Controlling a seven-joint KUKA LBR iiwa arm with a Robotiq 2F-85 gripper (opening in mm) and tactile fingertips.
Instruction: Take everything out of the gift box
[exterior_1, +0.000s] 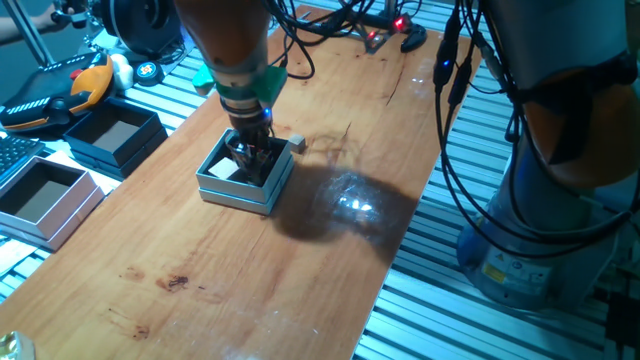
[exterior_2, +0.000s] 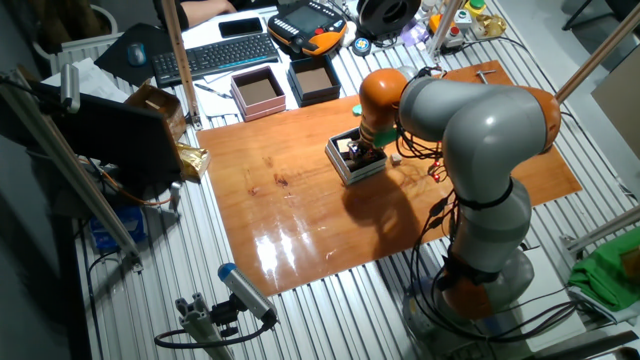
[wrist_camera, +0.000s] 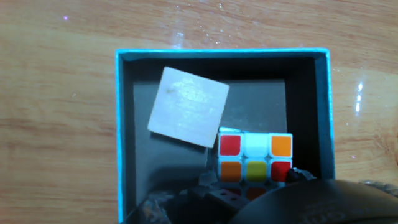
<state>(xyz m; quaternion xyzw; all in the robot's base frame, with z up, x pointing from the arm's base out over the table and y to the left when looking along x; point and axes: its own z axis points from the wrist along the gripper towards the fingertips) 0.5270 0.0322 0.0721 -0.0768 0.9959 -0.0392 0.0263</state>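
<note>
The gift box (wrist_camera: 124, 124), square and shallow with pale blue-grey walls and a dark floor, sits on the wooden table (exterior_1: 250, 290). Inside lie a plain pale cube (wrist_camera: 188, 107), turned askew, and touching its lower corner a puzzle cube (wrist_camera: 255, 158) with red, white, orange and yellow-green squares. The gripper (exterior_1: 255, 160) reaches down into the box just beside the puzzle cube; its jaws stand part open.

One fixed cam sits low and close beside the worktop (exterior_1: 300, 260), the other looks down from high and far. Hand cam stares straight down into the gift box (wrist_camera: 323, 112), which all three share.
</note>
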